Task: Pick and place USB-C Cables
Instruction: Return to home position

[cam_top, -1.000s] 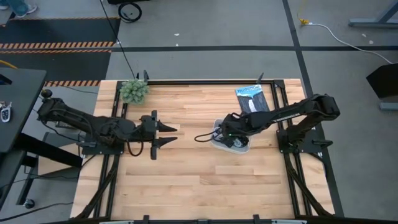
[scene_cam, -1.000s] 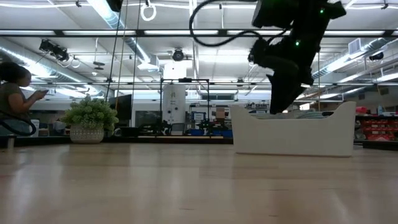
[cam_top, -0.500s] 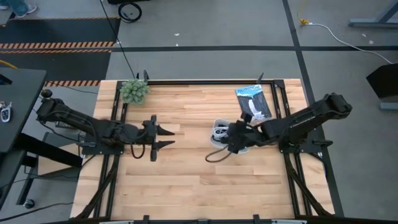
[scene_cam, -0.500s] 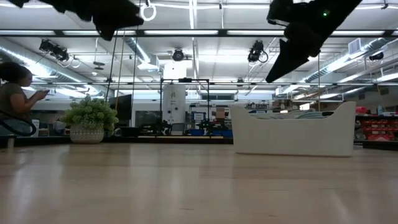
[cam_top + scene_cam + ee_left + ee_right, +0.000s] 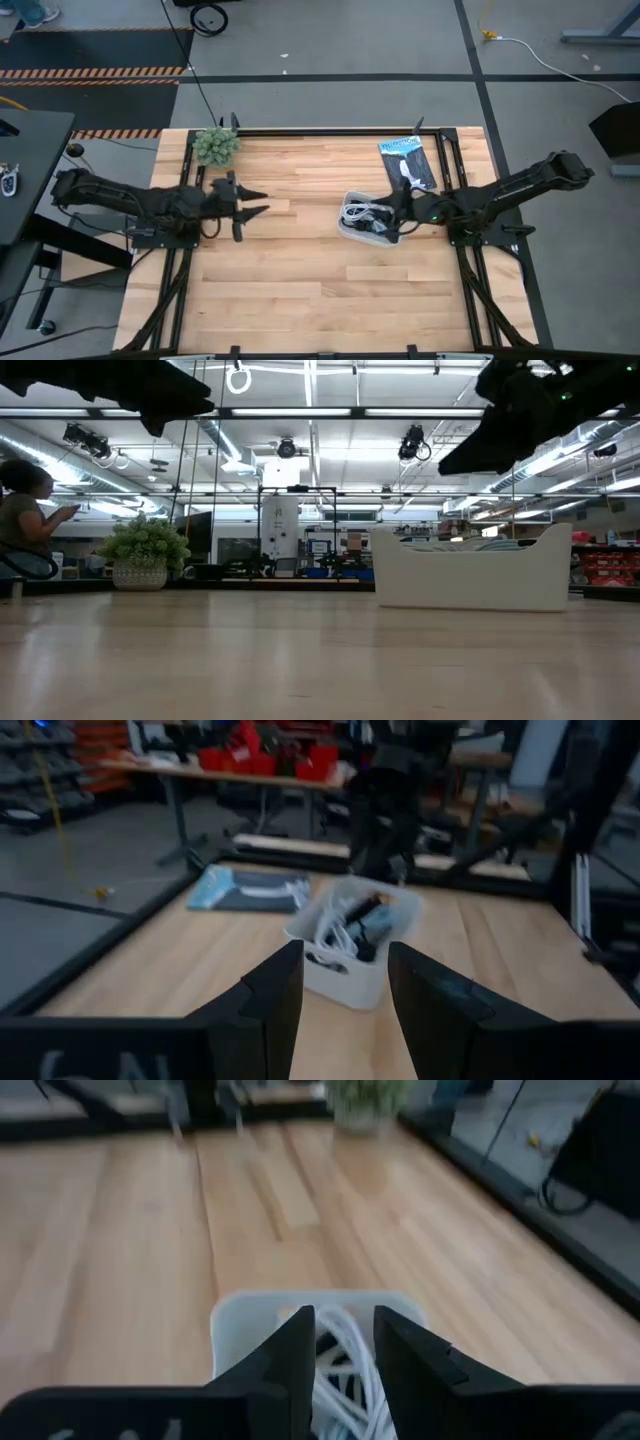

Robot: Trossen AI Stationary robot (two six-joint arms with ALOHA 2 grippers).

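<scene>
Wooden table (image 5: 300,290), two arms, both grippers raised clear of the surface. White tray (image 5: 346,226) sits on the right half of the table, nearer the centre than the right edge and about midway between the front and back edges. USB-C Cables (image 5: 357,212) lie inside the tray in a loose heap. A white cord (image 5: 345,1370) is coiled on top, with darker cords (image 5: 364,914) beside it. I cannot separate the individual bundles beyond that. In the low view the tray (image 5: 470,575) stands flat on the table, with only a little of its contents showing over the rim. Right gripper (image 5: 392,210) hangs above the right end of the tray. Its fingers (image 5: 290,1360) are parted by a narrow gap with nothing held, and the white cord shows through the gap below. Left gripper (image 5: 256,202) is over the left half of the table, well apart from the tray and pointing toward it. Its fingers (image 5: 270,1000) are spread fairly wide and empty. Flat black packet with a blue label (image 5: 408,160) lies near the back right corner, just behind the tray and not touching it. Small potted plant (image 5: 215,146) stands at the back edge on the left. A seated person (image 5: 20,520) is in the room beyond the table.
</scene>
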